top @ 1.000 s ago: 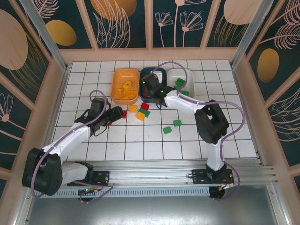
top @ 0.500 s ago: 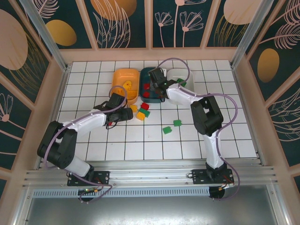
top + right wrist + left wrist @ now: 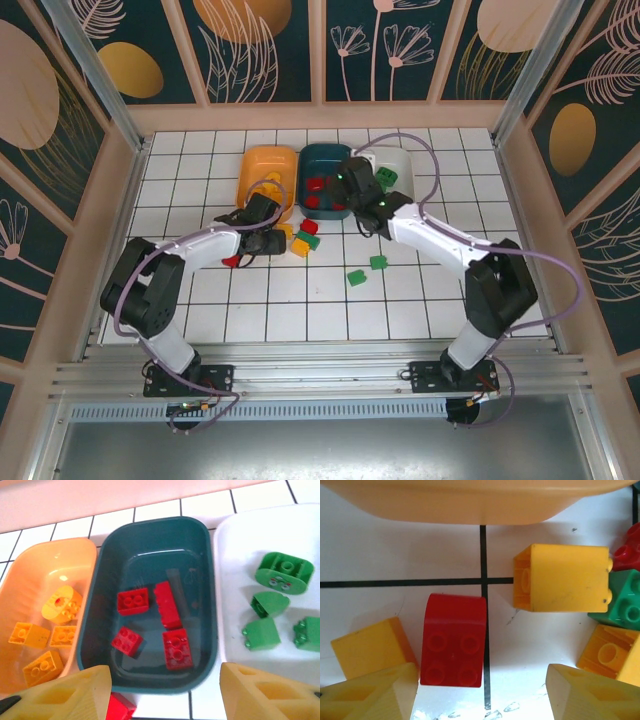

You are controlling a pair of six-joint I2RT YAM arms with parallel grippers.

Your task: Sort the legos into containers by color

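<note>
A red lego (image 3: 453, 640) lies flat on the white tiles between the open fingers of my left gripper (image 3: 482, 695), close to the left finger and gripped by neither. Yellow legos (image 3: 562, 577) lie on both sides of it, just below the orange container (image 3: 480, 500). My right gripper (image 3: 167, 692) hangs open and empty over the right side of the dark teal container (image 3: 210, 605), which holds several red legos (image 3: 176, 649). The orange container (image 3: 87, 560) holds several yellow legos. The white container (image 3: 230, 535) holds several green ones.
Loose legos lie in front of the containers: a yellow one (image 3: 285, 231), a red one (image 3: 310, 226), a green one (image 3: 308, 240) and, further out, two more green (image 3: 356, 277). Another red lego (image 3: 120, 707) lies just below the teal container. A wooden frame (image 3: 130, 160) walls the table.
My right gripper has opened over the teal container and risen a little. My left gripper has moved right, up to the legos below the orange container, around the red one.
</note>
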